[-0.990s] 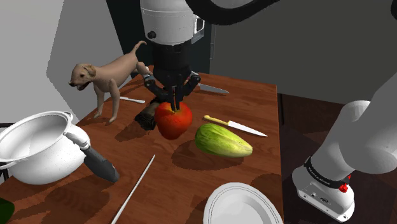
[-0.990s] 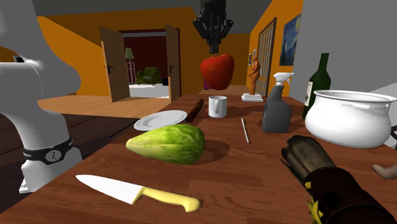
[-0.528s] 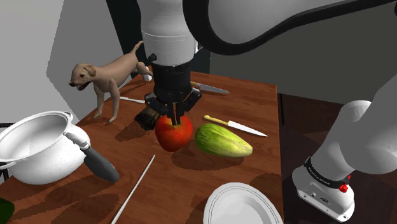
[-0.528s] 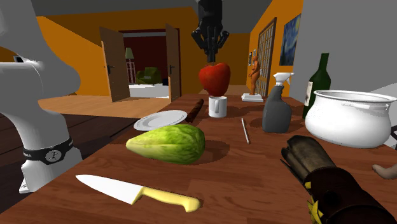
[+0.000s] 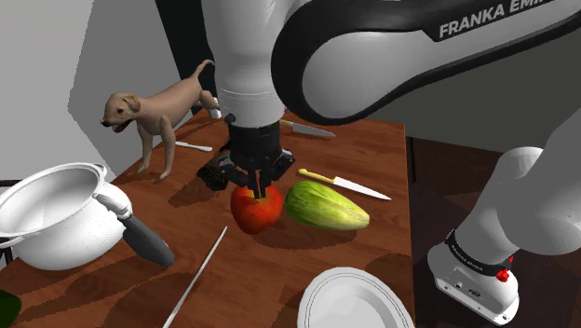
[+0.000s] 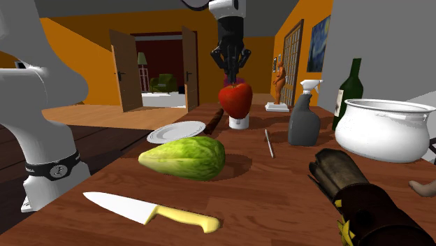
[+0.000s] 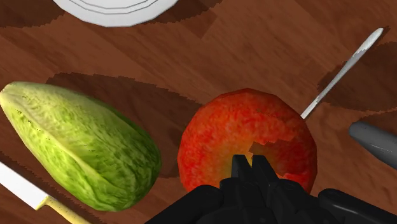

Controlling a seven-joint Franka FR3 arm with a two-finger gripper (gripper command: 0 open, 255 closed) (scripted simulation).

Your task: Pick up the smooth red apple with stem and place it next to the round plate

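Centre of the shoulder view: the black gripper (image 5: 255, 184) pinches the red apple (image 5: 256, 210) by its top, just above the wooden table (image 5: 372, 154) (a green vegetable (image 5: 326, 206) sits close beside). The white round plate (image 5: 354, 300) lies lower right of the apple, so the carry likely heads there.
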